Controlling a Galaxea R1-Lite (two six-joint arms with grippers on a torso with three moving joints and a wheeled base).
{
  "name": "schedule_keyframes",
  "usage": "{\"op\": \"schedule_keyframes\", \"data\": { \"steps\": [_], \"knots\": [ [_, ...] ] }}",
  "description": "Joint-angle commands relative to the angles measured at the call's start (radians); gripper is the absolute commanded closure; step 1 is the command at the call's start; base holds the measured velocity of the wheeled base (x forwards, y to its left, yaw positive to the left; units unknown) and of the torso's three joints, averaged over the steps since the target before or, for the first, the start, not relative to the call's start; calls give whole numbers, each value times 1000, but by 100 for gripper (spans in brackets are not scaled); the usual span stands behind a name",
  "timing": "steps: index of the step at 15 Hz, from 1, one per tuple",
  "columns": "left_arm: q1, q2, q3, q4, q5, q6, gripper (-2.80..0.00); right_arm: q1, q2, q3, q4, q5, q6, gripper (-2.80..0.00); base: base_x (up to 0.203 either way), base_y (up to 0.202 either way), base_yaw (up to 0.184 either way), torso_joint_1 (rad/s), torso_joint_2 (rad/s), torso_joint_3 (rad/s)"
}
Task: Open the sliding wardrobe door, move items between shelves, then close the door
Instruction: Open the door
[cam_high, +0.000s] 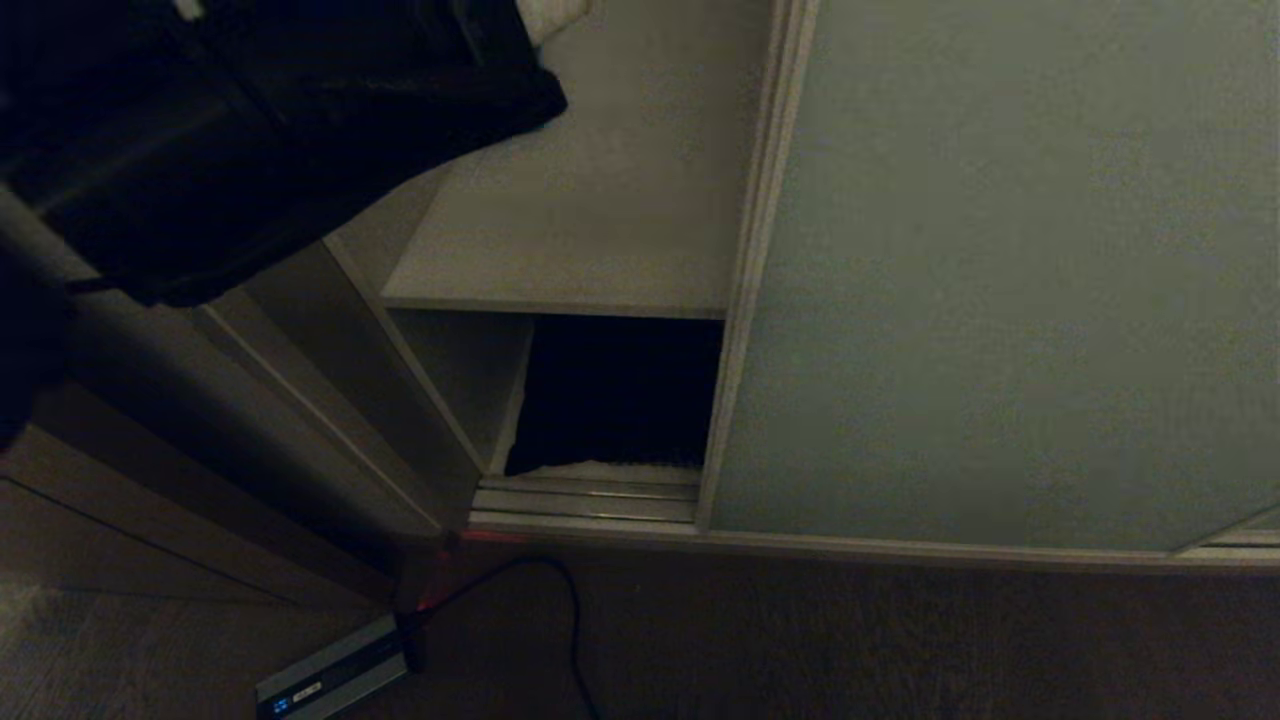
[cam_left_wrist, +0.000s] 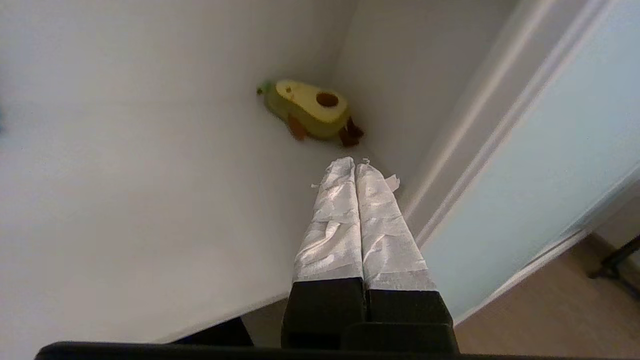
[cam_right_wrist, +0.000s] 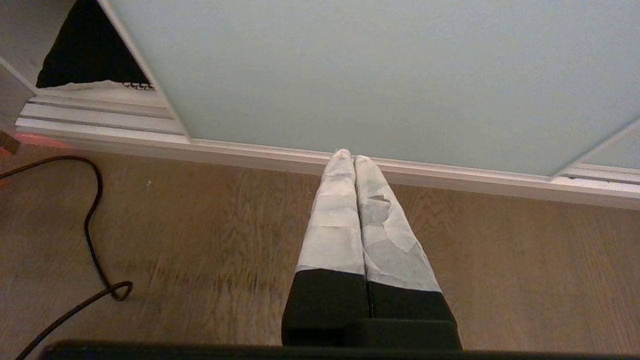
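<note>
Door (cam_high: 1000, 280) slid aside, wardrobe open at its left. Cushion (cam_high: 615, 395) sits in the lower compartment, black back outward — under the white shelf (cam_high: 590, 230), which holds an avocado plush. Left gripper (cam_left_wrist: 355, 167), fingers pressed together and holding nothing, is over that shelf near the avocado plush (cam_left_wrist: 310, 110). Right gripper (cam_right_wrist: 348, 155) parked above the floor (cam_right_wrist: 200, 240), fingers together. Judged: opening done; closing left. No legible writing.
</note>
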Motion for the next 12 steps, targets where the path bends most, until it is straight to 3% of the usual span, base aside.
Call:
{"op": "schedule_keyframes", "data": {
  "steps": [1, 9, 12],
  "knots": [
    [-25, 74, -29, -4, 17, 2, 0, 1, 0, 5, 1, 0, 0, 0, 0, 0, 0, 0, 0, 0],
    [-166, 313, -274, 12, 118, 18, 0, 0, 0, 5, 1, 0, 0, 0, 0, 0, 0, 0, 0, 0],
    [-195, 322, -269, 22, 165, 13, 0, 0, 0, 5, 1, 0, 0, 0, 0, 0, 0, 0, 0, 0]
  ]
}}
